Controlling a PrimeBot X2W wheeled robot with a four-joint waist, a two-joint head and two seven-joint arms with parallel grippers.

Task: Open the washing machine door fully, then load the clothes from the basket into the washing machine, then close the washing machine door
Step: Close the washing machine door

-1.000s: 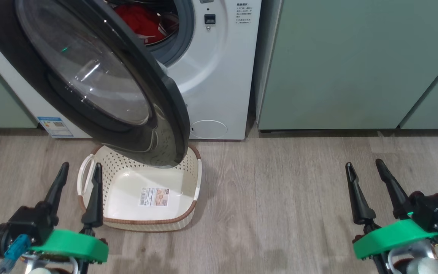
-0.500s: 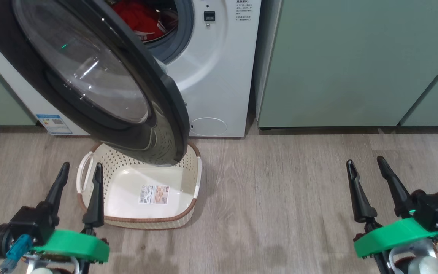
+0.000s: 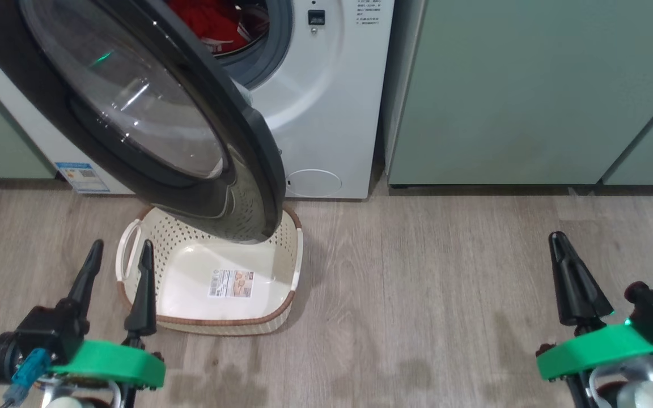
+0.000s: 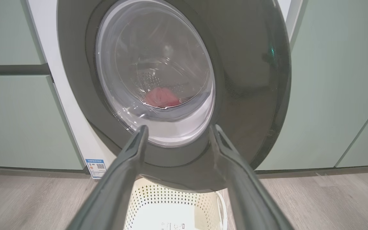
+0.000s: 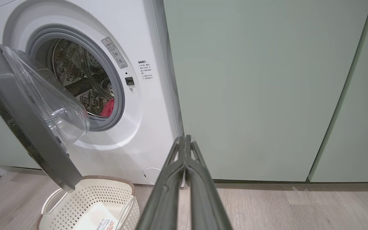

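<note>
Clothes [image 3: 207, 20] loaded, basket [image 3: 224, 323] emptied; closing of the washing machine door [image 3: 151, 113] was outstanding.

Head view: the red clothes lay inside the drum of the washing machine [image 3: 326, 102]. The basket sat on the floor [image 3: 417, 283] directly in front of the washing machine, under the open door's lower edge, with no garment in it. The left gripper [image 3: 121, 246] hovered in front of the washing machine, beside the basket, fingers spread and holding nothing. The right gripper [image 3: 558, 238] was right of the washing machine, before the green cabinet [image 3: 530, 85], fingers pressed together on nothing. Left wrist view: the door's outer face lay straight ahead, with red fabric visible through the glass. Right wrist view: the doorway was unobstructed. Whether the door's edge would clear the basket rim could not be told.
</note>
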